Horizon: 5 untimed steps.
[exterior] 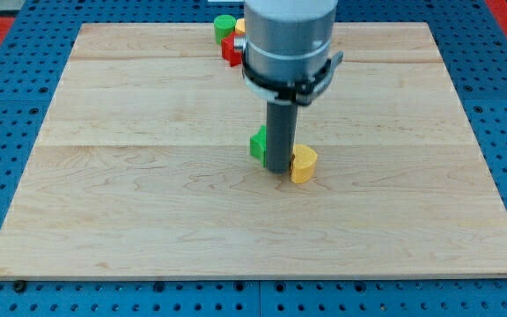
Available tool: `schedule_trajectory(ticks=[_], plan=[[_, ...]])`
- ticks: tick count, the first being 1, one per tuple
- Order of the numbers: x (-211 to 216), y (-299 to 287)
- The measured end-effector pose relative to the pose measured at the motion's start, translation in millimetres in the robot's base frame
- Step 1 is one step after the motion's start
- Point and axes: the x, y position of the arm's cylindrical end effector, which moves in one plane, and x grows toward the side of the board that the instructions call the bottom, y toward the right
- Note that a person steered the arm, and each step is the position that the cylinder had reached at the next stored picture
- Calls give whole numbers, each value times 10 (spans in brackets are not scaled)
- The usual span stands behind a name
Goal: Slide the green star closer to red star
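Green star (258, 143) lies flat near table centre, mostly hidden behind the rod w/ only its left part showing; red star (230, 49), partly hidden too, sits at far edge.

xArm6 end, rod tool

Light grey cylindrical arm body, black ring clamp at its base with small side tabs; straight dark grey rod below it, ending at my tip (278, 171).

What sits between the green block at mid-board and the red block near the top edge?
In the camera view, only bare board lies between the green block and the red block; the arm hides part of that stretch.
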Motion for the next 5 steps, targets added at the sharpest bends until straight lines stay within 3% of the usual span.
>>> schedule_trajectory(ticks=[2,5], plan=[[-763,-674],[-1054,-701]])
